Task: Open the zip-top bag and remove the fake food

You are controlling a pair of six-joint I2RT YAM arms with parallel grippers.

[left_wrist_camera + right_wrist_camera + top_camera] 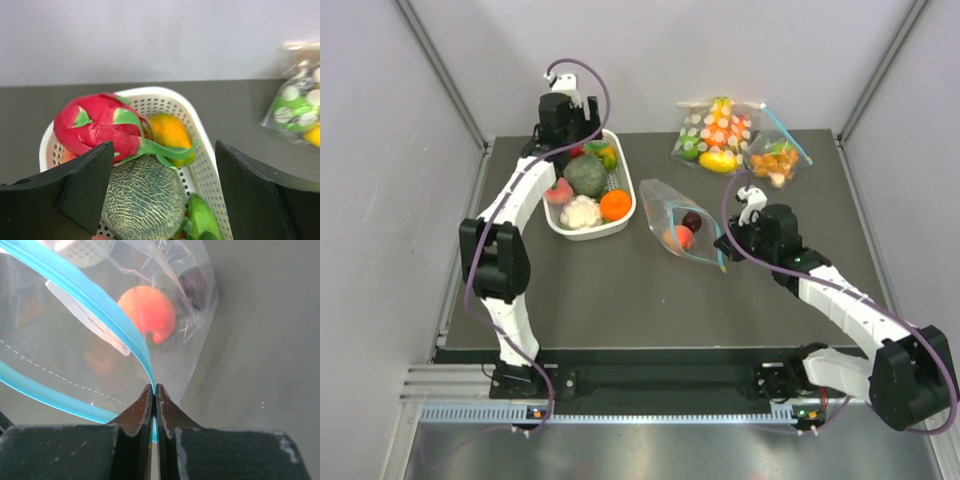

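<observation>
**Top view.** The left arm [515,200] reaches to the far end of the white basket [620,229], and the left jaws hang over the heaped produce. From here we cannot tell how wide they stand. The right arm [840,295] lies across the bench [620,300]. The right jaws meet the teal zip strip [720,255] of the zip-top bag [655,198], which gapes open just right of the basket. Inside the bag we see 2 pieces: an orange-red peach [683,238] and a dark maroon fruit [692,220]. A polka-dot bag [713,130] and a small bag of orange pieces [775,160] lie at the far edge, well apart from both jaws.

**Left wrist view.** The left jaws stand wide open and hold nothing. Just ahead of them a pink-red dragon fruit [95,125] rests on a netted green melon [145,200] in the basket. An orange-yellow fruit [170,132] sits behind it. Whether the jaw at the view's left touches the dragon fruit we cannot tell.

**Right wrist view.** The right jaws are closed flat on 1 lip of the zip strip. The other lip curves away below, so the mouth gapes. The peach and the dark maroon fruit lie deeper in the bag, beyond the strip. A white label [87,315] shows through the plastic.
</observation>
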